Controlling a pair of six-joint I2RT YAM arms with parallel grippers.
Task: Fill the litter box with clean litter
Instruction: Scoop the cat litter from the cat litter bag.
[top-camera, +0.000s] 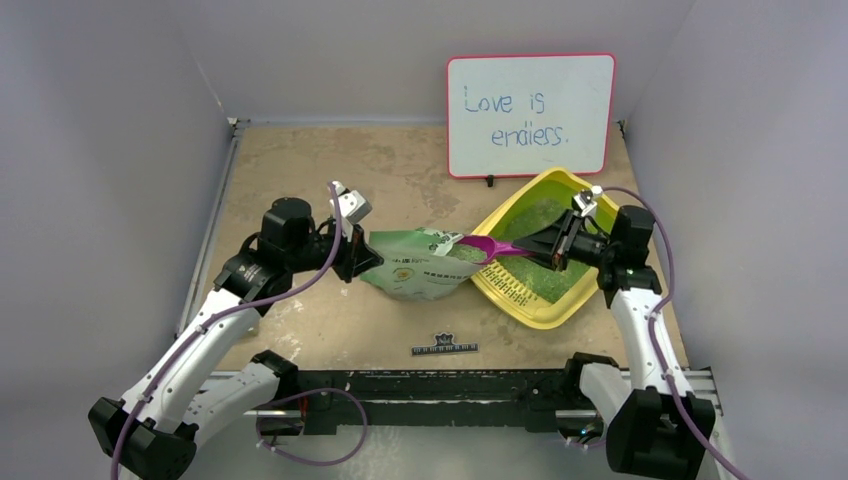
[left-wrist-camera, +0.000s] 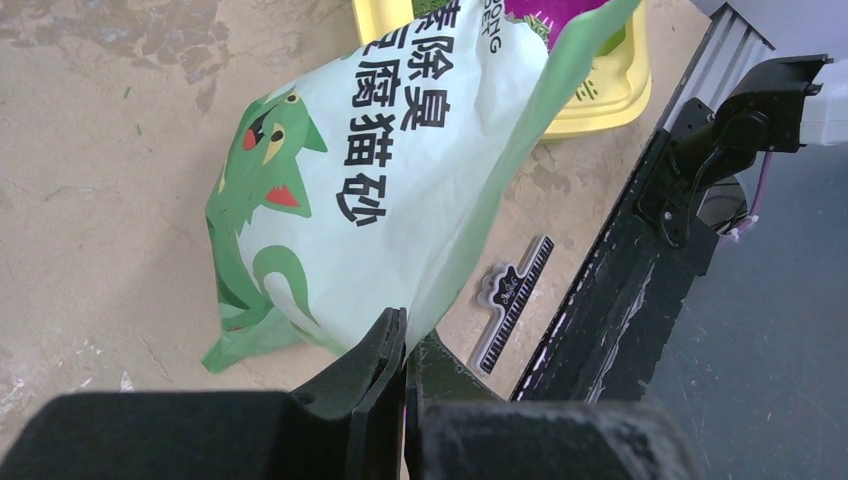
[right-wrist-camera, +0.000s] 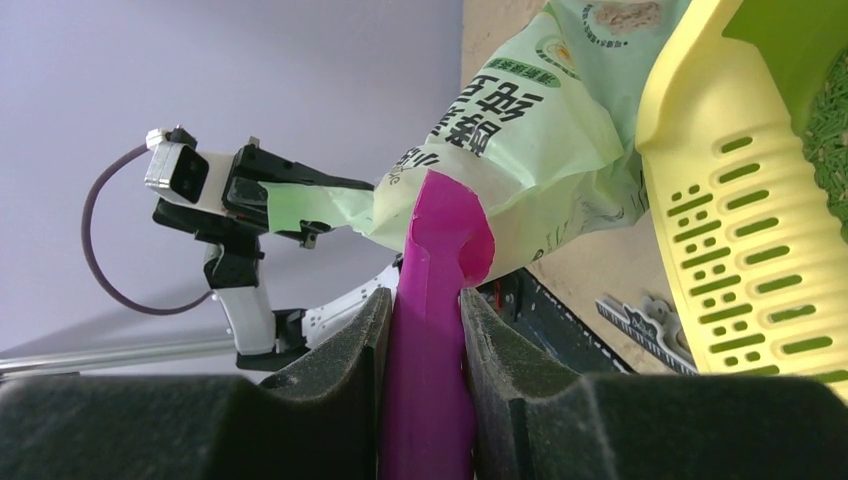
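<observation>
Green litter (top-camera: 543, 214) lies in the yellow litter box (top-camera: 520, 308), right of the bag (top-camera: 415, 268), whose edge the left gripper (top-camera: 360, 260) pinches tight, while the right gripper (top-camera: 553, 247) clamps the magenta scoop (top-camera: 487, 245) at the bag's mouth.

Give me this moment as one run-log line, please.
left gripper: shut on bag | right gripper: shut on scoop, tip at bag mouth | litter box: holds litter

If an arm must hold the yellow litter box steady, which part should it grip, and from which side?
Probably the litter box rim at its far corner, from above, one finger inside and one outside. The rim is a thin raised lip, bare there; the bag and the scoop crowd the slotted end.
</observation>
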